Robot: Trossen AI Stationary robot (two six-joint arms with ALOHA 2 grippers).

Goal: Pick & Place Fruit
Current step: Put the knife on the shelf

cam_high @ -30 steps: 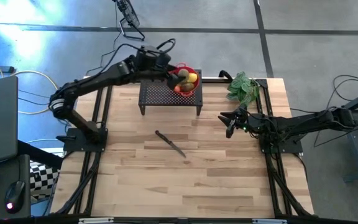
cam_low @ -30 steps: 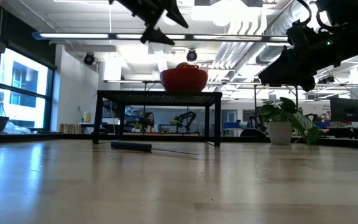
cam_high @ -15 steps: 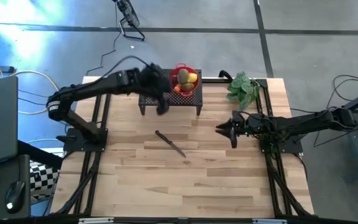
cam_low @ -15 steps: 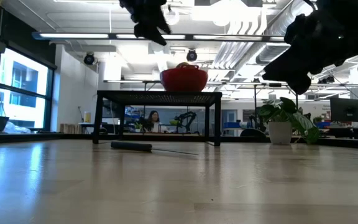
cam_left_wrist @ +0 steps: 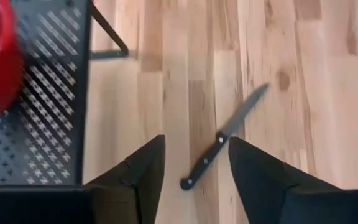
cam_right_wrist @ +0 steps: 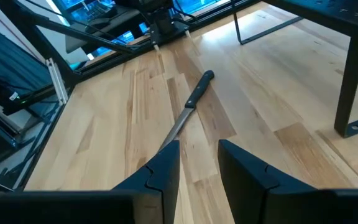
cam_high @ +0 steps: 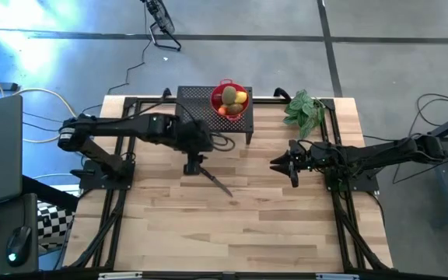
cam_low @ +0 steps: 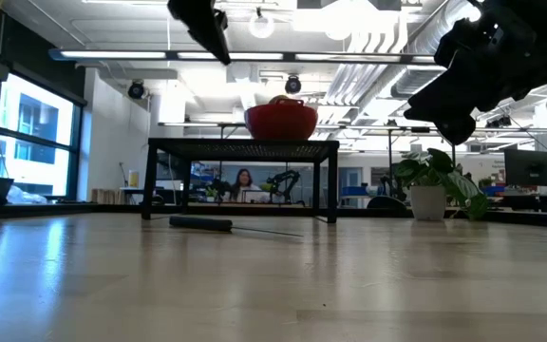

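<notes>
Your desk (cam_high: 232,225) carries a black mesh stand (cam_high: 197,109) holding the red bowl (cam_high: 243,92) of fruit (cam_high: 230,96); your left gripper (cam_high: 194,168), parted and empty, hangs above the knife (cam_high: 215,180). Right gripper (cam_high: 285,163) parted, empty. No lettering legible.

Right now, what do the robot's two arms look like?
Both arms are dark and slim, built from jointed segments, with black cables trailing along them. The left tool and the right tool each end in two dark, wedge-shaped fingers. Tiny lights glow on the right arm's wrist.
</notes>
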